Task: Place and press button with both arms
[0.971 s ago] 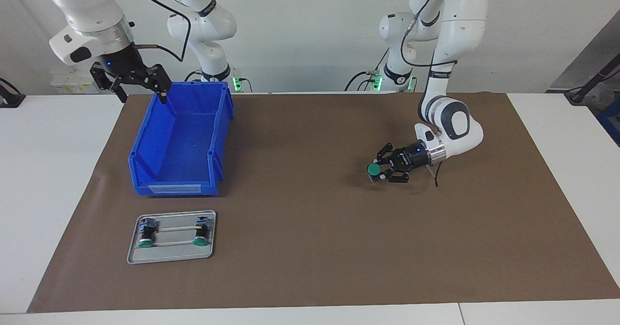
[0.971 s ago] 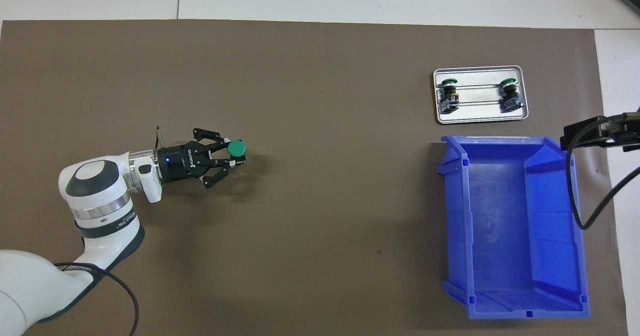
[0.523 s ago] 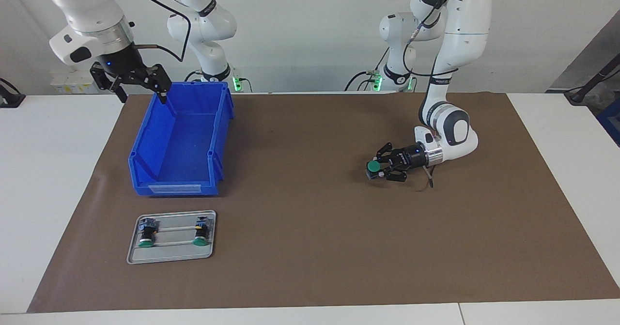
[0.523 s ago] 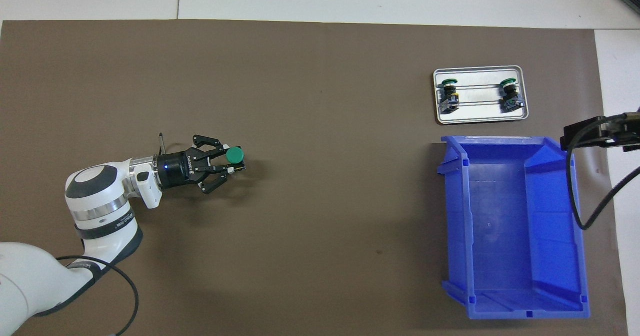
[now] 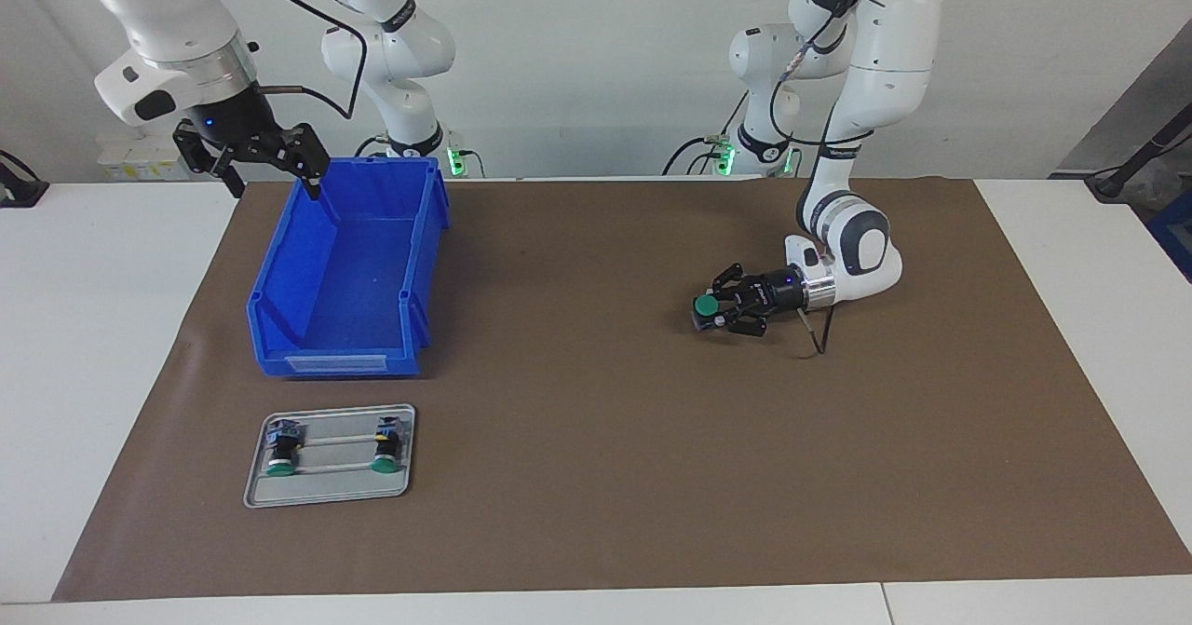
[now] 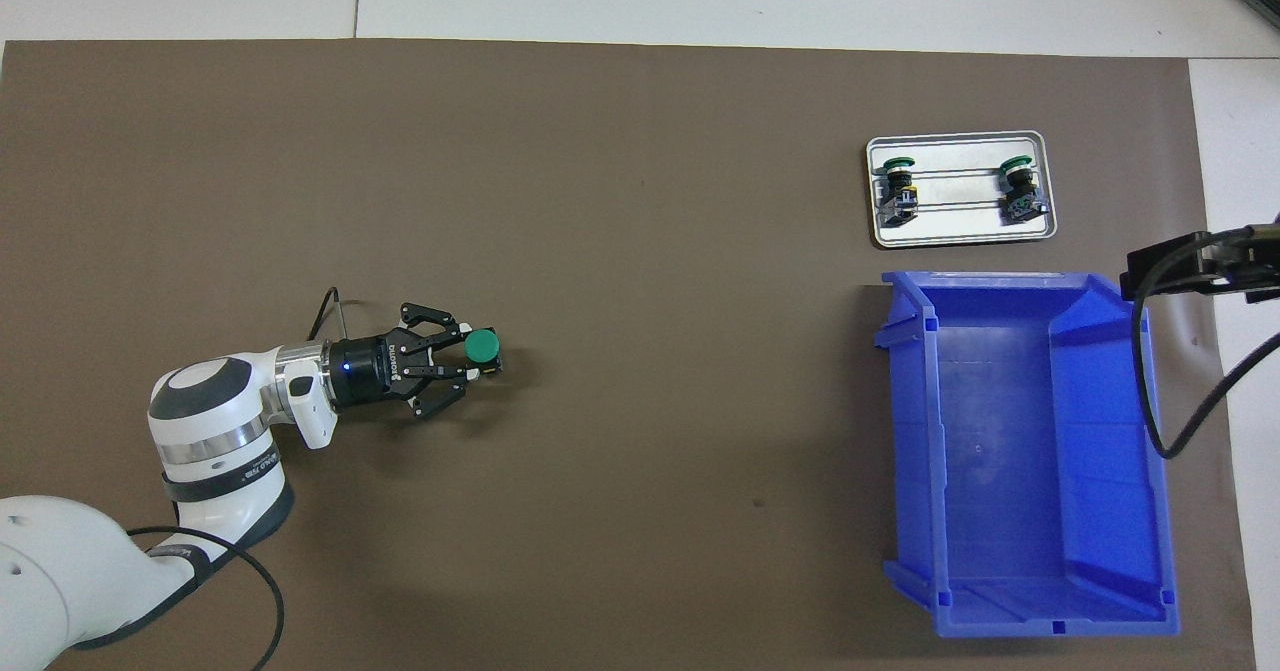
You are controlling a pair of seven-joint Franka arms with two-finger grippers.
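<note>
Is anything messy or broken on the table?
Nothing stands out. Two buttons lie tidy in the metal tray, the blue bin sits upright, and the left tool holds the third button low over the brown mat.

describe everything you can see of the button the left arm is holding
The button is a small push-button switch with a round green cap that looks like plastic and a dark body beneath it. The left gripper is shut on that body from the side, cap turned up and clear of the fingers. It is low over the bare brown mat at the left arm's end of the table, apart from everything else.
</note>
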